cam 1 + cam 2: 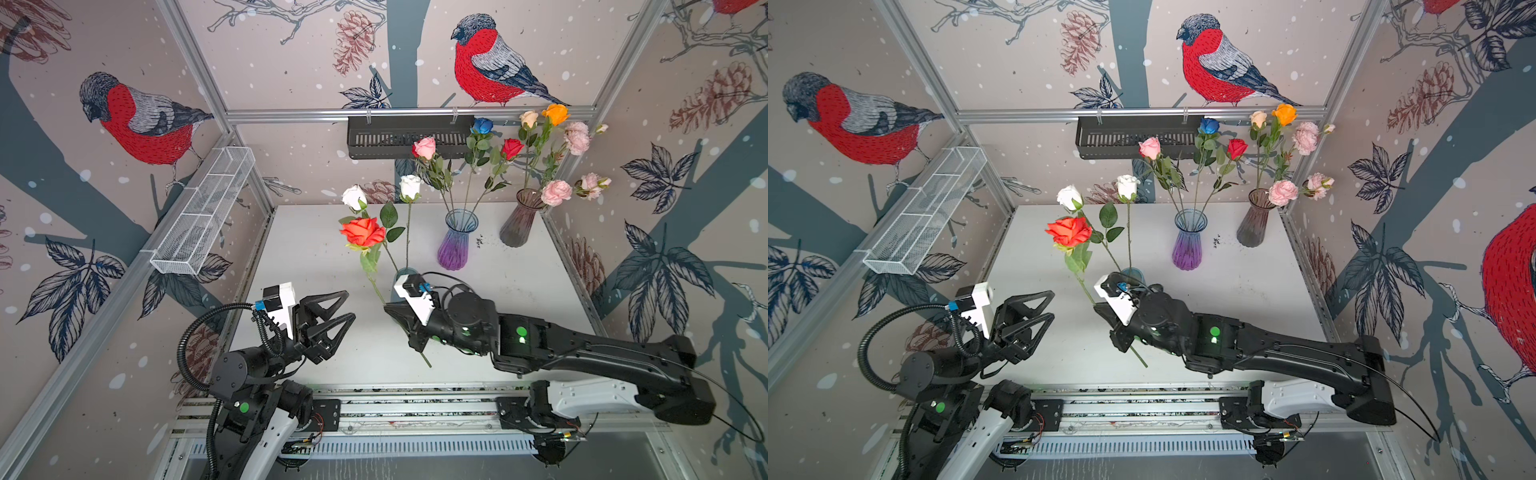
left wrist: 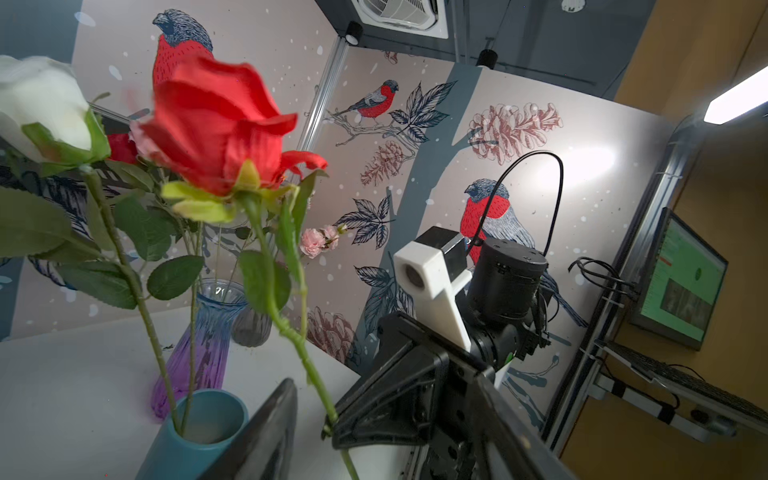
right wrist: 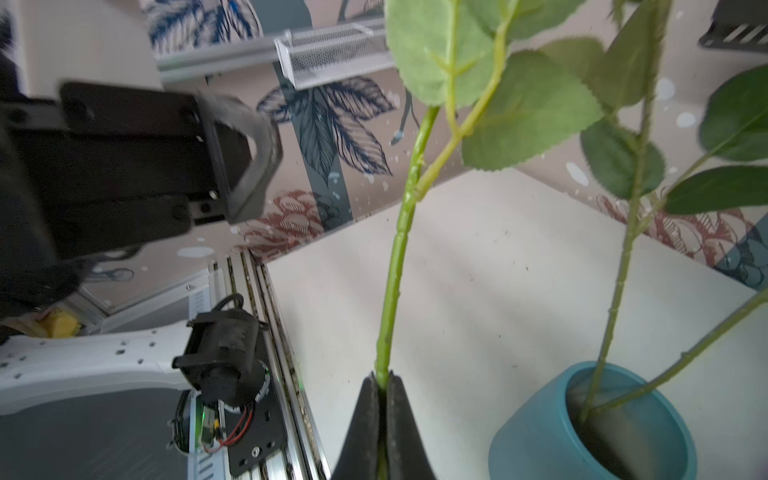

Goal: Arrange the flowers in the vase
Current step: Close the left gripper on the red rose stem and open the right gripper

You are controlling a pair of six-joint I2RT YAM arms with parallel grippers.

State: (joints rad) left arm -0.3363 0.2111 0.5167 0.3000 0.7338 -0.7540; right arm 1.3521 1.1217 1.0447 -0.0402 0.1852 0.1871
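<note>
A red-orange rose [image 1: 363, 232] [image 1: 1069, 231] [image 2: 216, 124] stands tilted over the table. My right gripper [image 1: 387, 308] [image 1: 1097, 308] [image 3: 384, 379] is shut on the lower part of its green stem [image 3: 395, 270], and the stem end sticks out below the jaws. Just behind it, a teal vase [image 1: 405, 274] [image 3: 540, 436] [image 2: 199, 432] holds two white roses [image 1: 354, 197] [image 1: 410, 187]. My left gripper [image 1: 351, 305] [image 1: 1054, 304] is open to the left of the stem, apart from it, and holds nothing.
At the back stand a blue-purple glass vase [image 1: 455, 241] with pink, blue and red roses and a smoky vase [image 1: 519, 220] with cream, orange and pink flowers. A wire basket [image 1: 203, 212] hangs on the left wall, a black one [image 1: 407, 137] on the back rail.
</note>
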